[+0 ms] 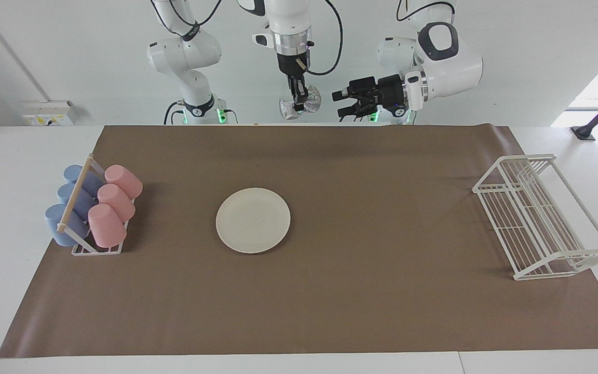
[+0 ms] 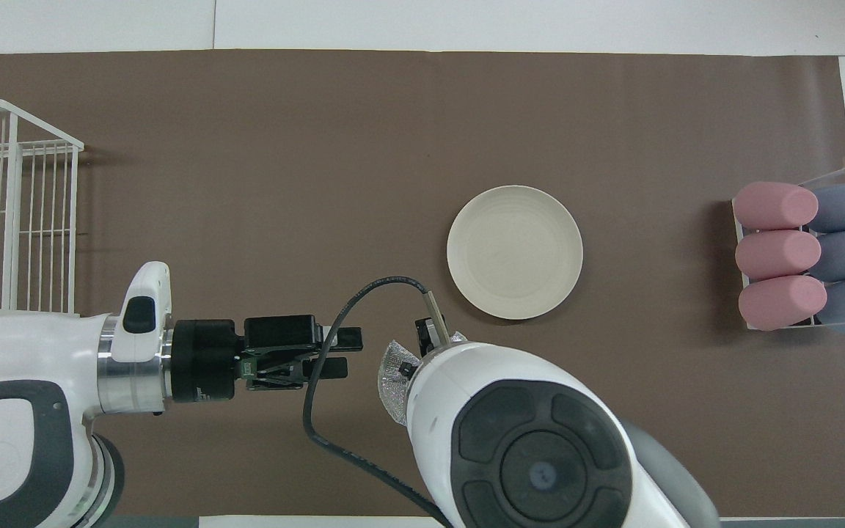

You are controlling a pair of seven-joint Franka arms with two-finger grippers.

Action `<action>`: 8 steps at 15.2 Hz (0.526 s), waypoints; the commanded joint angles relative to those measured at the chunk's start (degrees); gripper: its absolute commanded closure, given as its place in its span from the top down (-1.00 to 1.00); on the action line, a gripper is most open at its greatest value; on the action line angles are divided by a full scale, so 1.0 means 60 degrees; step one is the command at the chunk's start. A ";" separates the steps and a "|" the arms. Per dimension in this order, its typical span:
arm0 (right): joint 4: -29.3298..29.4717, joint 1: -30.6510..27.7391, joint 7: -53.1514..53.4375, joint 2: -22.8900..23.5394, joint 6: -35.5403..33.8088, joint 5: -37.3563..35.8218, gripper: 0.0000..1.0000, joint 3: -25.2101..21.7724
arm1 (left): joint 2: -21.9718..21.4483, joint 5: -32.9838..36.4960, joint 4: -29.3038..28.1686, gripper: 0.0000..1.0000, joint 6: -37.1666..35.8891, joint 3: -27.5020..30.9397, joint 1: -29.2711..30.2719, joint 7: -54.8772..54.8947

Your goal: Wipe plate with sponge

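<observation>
My right gripper (image 1: 299, 102) is pinched shut on the sponge (image 1: 301, 107), which hangs high over the robots' edge of the brown mat (image 1: 382, 311); my left gripper (image 1: 344, 104) hovers just beside it with its fingers spread and nothing in them. The plate (image 1: 253, 220) lies flat on the mat, well apart from the sponge and bare. To wipe well, I judge I should bring the sponge down over the plate's middle, press lightly, and sweep in circles out to the rim without dragging the plate. I count one plate, one sponge, three pink cups (image 1: 114, 203) and three blue cups (image 1: 68, 200) in their holder, and one white wire rack (image 1: 540, 218)
</observation>
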 commanded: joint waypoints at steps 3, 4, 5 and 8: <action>0.0154 -0.0021 0.0134 0.0099 -0.0051 -0.0238 -1.00 0.0050 | -0.0135 -0.0340 -0.0245 0.97 0.0905 -0.0004 -0.1051 -0.0001; 0.0154 -0.0021 0.0134 0.0099 -0.0051 -0.0238 -1.00 0.0050 | -0.0178 -0.0340 -0.0274 0.93 0.0730 -0.0004 -0.1023 -0.0001; 0.0154 -0.0021 0.0134 0.0099 -0.0051 -0.0253 -1.00 0.0050 | -0.0193 -0.0340 -0.0275 0.92 0.0438 0.0040 -0.0921 -0.0001; 0.0154 -0.0021 0.0134 0.0099 -0.0051 -0.0238 -1.00 0.0050 | -0.0193 -0.0296 -0.0245 0.91 0.0055 0.0084 -0.0451 -0.0030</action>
